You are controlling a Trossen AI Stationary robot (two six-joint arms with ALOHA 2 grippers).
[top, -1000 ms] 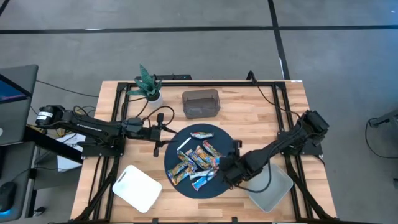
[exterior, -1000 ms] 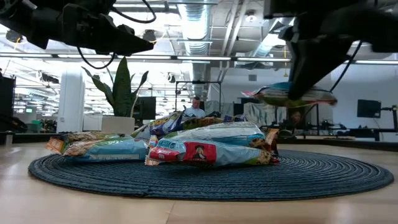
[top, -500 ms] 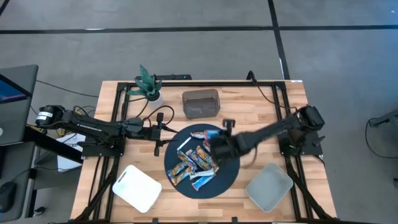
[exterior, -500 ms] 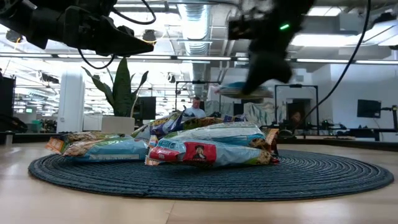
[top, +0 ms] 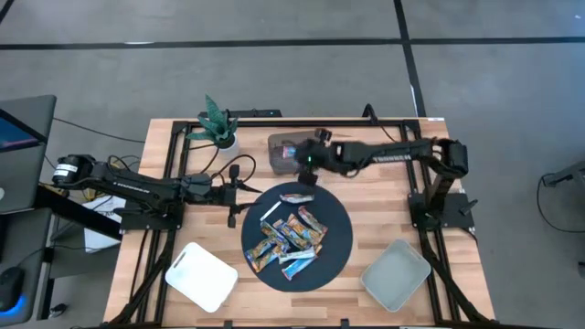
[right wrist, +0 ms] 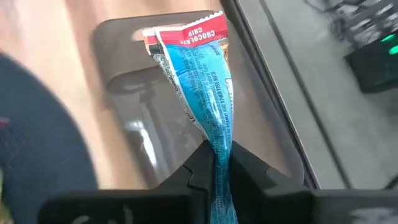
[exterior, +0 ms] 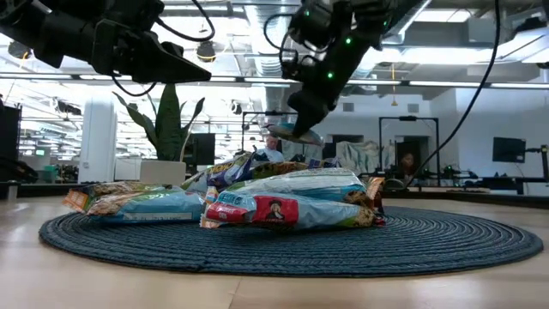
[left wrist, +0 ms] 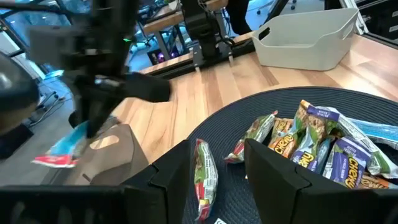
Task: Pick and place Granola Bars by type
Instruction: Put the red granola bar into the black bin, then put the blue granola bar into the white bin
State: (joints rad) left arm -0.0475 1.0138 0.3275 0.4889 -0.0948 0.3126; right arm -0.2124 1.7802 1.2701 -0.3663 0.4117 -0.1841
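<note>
The blue bar (right wrist: 208, 93) in the right gripper (right wrist: 219, 163) reads "CHOCOLATE CHIP" on its red end; its jaws pinch the wrapper's tail. A second ago this gripper hung at the mat's (top: 340, 239) near right edge; now it holds the bar over the dark bin (top: 285, 157) at the table's (top: 384, 187) far middle. The other bars (top: 291, 239) lie heaped on the round blue mat; one shows the Quaker man. The left gripper (top: 239, 194), jaws apart and empty, waits left of the mat, unmoved. The table is pale wood; behind it an open office with a plant.
</note>
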